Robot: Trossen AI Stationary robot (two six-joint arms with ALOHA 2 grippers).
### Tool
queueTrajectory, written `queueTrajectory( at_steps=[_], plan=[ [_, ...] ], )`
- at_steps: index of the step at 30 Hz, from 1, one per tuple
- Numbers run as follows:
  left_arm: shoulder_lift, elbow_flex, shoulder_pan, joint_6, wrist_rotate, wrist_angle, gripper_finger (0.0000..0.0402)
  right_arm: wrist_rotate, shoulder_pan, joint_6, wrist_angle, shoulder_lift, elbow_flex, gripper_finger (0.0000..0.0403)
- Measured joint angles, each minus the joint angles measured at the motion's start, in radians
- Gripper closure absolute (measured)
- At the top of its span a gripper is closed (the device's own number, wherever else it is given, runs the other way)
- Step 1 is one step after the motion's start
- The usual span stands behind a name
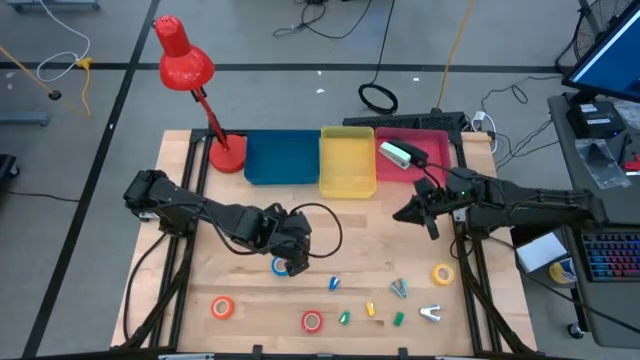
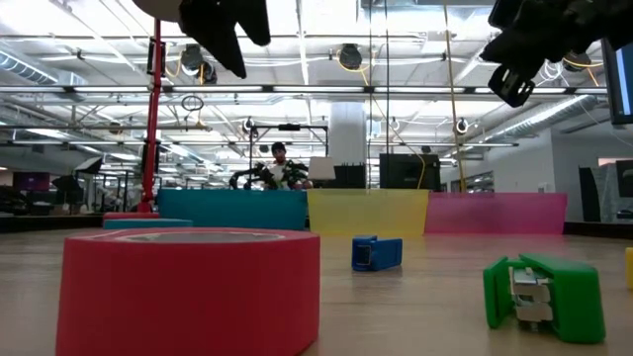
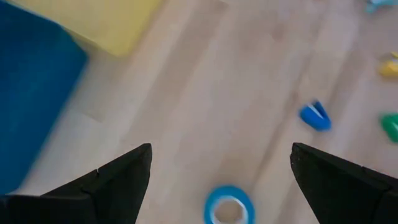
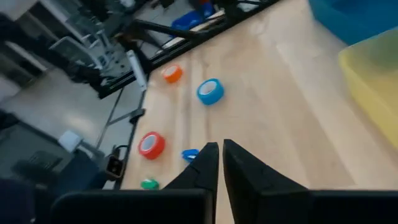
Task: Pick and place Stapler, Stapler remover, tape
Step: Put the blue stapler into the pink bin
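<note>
The stapler [image 1: 398, 153] lies in the pink bin [image 1: 438, 140] at the far right. The silver stapler remover [image 1: 430, 313] lies near the front edge. Four tape rolls lie flat on the table: blue [image 1: 280, 265], yellow [image 1: 443, 273], orange [image 1: 222, 307] and red [image 1: 312, 321]. My left gripper [image 1: 292, 252] hangs open over the blue tape [image 3: 229, 205] and slants down; its fingers stand apart above the roll and touch nothing. My right gripper [image 1: 405, 213] is shut and empty, raised in front of the pink bin, and also shows in its own wrist view [image 4: 219, 152].
A blue bin [image 1: 282, 157] and a yellow bin [image 1: 347, 160] stand beside the pink one along the far edge. A red desk lamp [image 1: 226, 152] stands at the far left. Small coloured clips [image 1: 370, 309] lie scattered near the front, among them a blue one [image 3: 315, 116].
</note>
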Motion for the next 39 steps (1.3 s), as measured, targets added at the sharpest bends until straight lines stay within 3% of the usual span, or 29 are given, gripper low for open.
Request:
queueTrajectory(
  at_steps=[3,9,19,29,34,39],
  plan=[
    [0.0,0.0,0.001,-0.008,-0.05,-0.009,0.0023,0.044,0.078,-0.008,0.065,0.014,0.0,0.04],
    [-0.002,-0.063,0.001,-0.03,-0.041,0.057,0.0023,0.147,0.237,-0.025,0.167,0.096,0.009,0.0402],
    [-0.264,-0.432,0.003,0.012,0.012,0.468,0.0023,0.227,0.402,-0.065,0.131,0.379,0.17,0.0402],
    [-0.607,-0.77,-0.024,0.034,0.009,0.605,0.0023,0.253,0.438,-0.16,-0.073,0.745,0.459,0.0402],
    [-0.732,-0.876,-0.056,0.044,0.01,0.633,0.0023,0.252,0.437,-0.288,-0.128,0.904,0.607,0.0403],
    [-0.826,-0.953,-0.094,0.043,0.009,0.66,0.0023,0.248,0.43,-0.45,-0.137,1.011,0.672,0.0403]
  ],
)
